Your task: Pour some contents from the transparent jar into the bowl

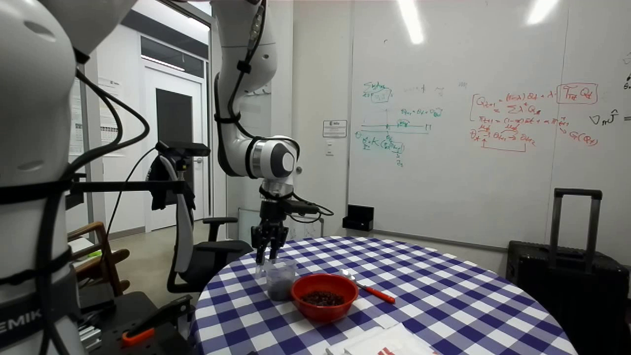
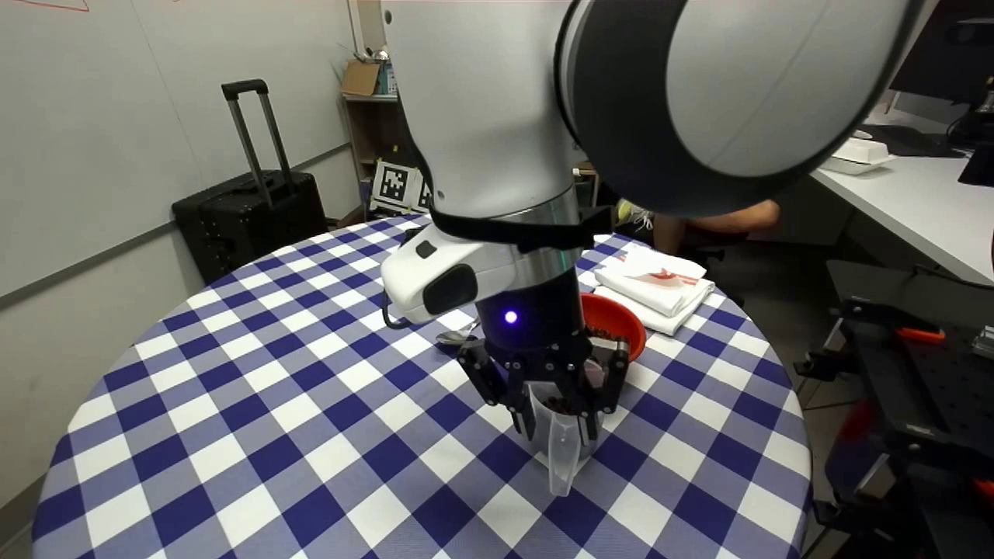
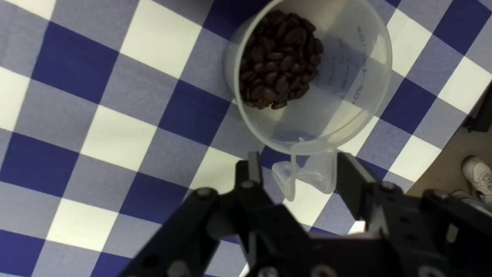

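The clear jar [image 3: 338, 92], some dark beans [image 3: 280, 61] inside, stands on the checked counter [image 2: 311, 435], its handle [image 2: 564, 458] between the fingers [image 3: 353, 184], which are spread apart. Just beside it sits the red bowl [image 1: 323, 314], also holding beans [image 1: 323, 298], partly hidden by the arm [image 2: 485, 132] in an exterior view. Near the bowl lie a spoon [image 1: 374, 293] and, opposite the jar, folded white napkins [image 2: 648, 291]; a black suitcase [image 1: 567, 286] stands by the counter.

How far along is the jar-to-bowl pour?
Only the reach looks done: the gripper is at the jar, its open fingers straddling the handle. In hand: likely the grasp; fingers aren't clamped, and the jar stands upright with beans inside. Left, probably: grip, lift, tilt, pour. Caveat: the bowl already holds dark beans; whether they came from the jar, I can't tell.
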Robot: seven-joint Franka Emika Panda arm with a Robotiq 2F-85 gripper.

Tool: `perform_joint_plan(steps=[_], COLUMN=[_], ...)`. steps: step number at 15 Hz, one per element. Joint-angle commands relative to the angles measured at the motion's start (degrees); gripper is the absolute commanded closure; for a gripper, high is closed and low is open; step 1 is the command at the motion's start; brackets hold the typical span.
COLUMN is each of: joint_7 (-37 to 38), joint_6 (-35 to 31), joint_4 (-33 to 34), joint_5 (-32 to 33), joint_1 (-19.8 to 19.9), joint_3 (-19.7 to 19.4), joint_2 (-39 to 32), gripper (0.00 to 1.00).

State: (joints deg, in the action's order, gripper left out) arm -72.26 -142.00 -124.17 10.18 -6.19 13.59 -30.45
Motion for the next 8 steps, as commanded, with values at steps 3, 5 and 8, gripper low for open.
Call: perform_joint_plan(steps=[3,5,8], joint_7=[-1.5,-1.2,-1.2], joint_6=[0.8,0.8,1.1], joint_4=[1.5,1.5,1.7], joint_5=[0.0,0.1,0.2], joint_1=[0.7,0.7,1.3], joint_3=[0.8,0.7,0.0], joint_2=[-1.1,-0.8,0.3], gripper=[0.94,0.93,0.93])
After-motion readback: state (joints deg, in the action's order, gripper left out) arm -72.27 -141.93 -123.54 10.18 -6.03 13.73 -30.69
